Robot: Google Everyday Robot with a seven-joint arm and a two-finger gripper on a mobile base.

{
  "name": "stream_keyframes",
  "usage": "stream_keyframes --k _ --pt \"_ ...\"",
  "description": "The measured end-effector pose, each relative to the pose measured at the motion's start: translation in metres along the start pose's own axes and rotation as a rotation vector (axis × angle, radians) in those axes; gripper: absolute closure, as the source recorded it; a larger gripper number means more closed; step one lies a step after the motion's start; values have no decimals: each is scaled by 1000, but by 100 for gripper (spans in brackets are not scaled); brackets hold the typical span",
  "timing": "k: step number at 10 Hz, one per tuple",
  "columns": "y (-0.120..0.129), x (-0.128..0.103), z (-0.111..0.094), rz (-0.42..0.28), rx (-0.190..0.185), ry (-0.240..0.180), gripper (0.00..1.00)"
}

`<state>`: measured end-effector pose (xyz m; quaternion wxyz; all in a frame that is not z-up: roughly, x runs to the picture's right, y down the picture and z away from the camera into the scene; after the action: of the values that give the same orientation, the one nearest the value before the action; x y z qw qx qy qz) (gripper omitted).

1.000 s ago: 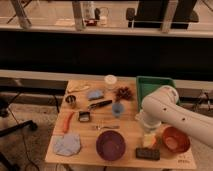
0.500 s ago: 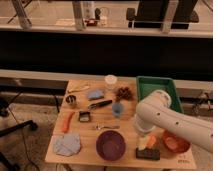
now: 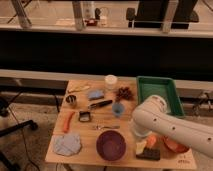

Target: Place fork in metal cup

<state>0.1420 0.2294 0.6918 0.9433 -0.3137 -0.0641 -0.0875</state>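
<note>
Hovering gripper [image 3: 138,133] sits right of flat-lying fork [image 3: 106,127], likely pre-grasp; open/shut can't tell; metal cup [image 3: 71,100] upright across tabletop [image 3: 88,136].

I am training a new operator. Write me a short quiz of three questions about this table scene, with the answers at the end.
1. True or false: the fork already stands in the metal cup.
2. Which thing lies nearest the fork? A) the green tray B) the purple bowl C) the white jar
3. Fill in: as the camera sees it, the end effector hangs over the ____ half of the table.

Key: 1 false, the fork lies flat on the table, apart from the cup. 2 B. 3 right.
</note>
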Motion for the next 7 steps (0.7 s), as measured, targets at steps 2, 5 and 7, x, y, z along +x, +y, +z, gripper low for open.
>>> stream_keyframes --k 2,5,7 --pt "-8 -5 -8 -12 9 -4 20" --pt "-24 -26 -16 -46 24 -18 20" --pt "-32 -41 -16 -72 26 -22 20"
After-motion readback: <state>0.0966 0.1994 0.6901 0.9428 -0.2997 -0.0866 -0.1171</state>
